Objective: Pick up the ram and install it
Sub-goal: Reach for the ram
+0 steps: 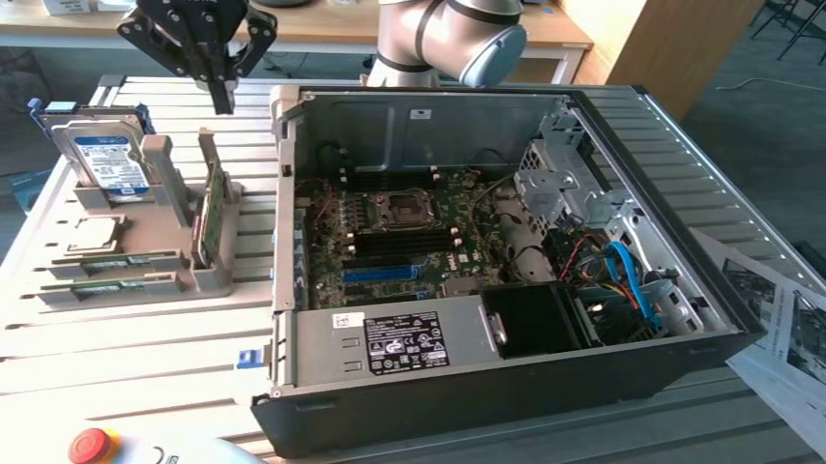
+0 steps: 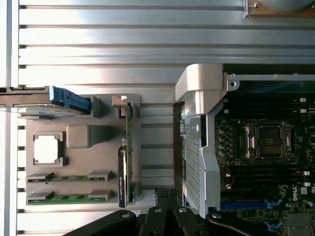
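The ram [image 1: 207,220] is two low green sticks at the front of the grey holder [image 1: 162,208], on the exterior view's left beside the open computer case. In the wrist view the ram [image 2: 127,147] shows as thin green strips. My gripper [image 1: 222,95] hangs in the air above and behind the holder, apart from the ram, its black fingers [image 2: 158,212] shut together with nothing between them. The motherboard [image 1: 400,242] lies inside the case with dark memory slots [image 1: 394,248] below the CPU socket.
A silver hard drive [image 1: 106,159] with a blue-white label stands in the holder. A square CPU chip [image 1: 93,234] and two flat green sticks [image 1: 119,263] lie in front. The case wall [image 1: 286,193] rises next to the holder. A red stop button [image 1: 93,445] and papers [image 1: 787,329] lie on the slatted table.
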You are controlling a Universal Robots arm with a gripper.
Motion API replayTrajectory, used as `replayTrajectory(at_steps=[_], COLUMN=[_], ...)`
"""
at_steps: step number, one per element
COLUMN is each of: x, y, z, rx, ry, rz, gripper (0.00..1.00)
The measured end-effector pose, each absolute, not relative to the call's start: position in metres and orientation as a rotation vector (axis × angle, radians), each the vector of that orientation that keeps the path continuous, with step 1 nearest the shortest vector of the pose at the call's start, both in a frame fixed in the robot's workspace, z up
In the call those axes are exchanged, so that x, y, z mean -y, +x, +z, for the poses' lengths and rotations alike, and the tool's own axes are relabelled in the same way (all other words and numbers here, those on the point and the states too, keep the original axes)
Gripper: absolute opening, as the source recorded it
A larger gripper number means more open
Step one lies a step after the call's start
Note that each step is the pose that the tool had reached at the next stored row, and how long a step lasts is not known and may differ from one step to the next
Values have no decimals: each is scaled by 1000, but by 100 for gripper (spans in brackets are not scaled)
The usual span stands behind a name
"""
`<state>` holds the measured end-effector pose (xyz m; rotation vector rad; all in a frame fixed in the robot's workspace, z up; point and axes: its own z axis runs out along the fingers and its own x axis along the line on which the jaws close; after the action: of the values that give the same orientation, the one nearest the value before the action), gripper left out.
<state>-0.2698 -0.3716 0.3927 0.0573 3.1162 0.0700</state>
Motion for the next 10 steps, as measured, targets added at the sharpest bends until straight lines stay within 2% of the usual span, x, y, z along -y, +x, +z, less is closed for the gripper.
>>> replayTrajectory(at_steps=[10], x=[368], y=[-283], z=[392], rx=[-3116], ry=[57], rz=[70], gripper=[10])
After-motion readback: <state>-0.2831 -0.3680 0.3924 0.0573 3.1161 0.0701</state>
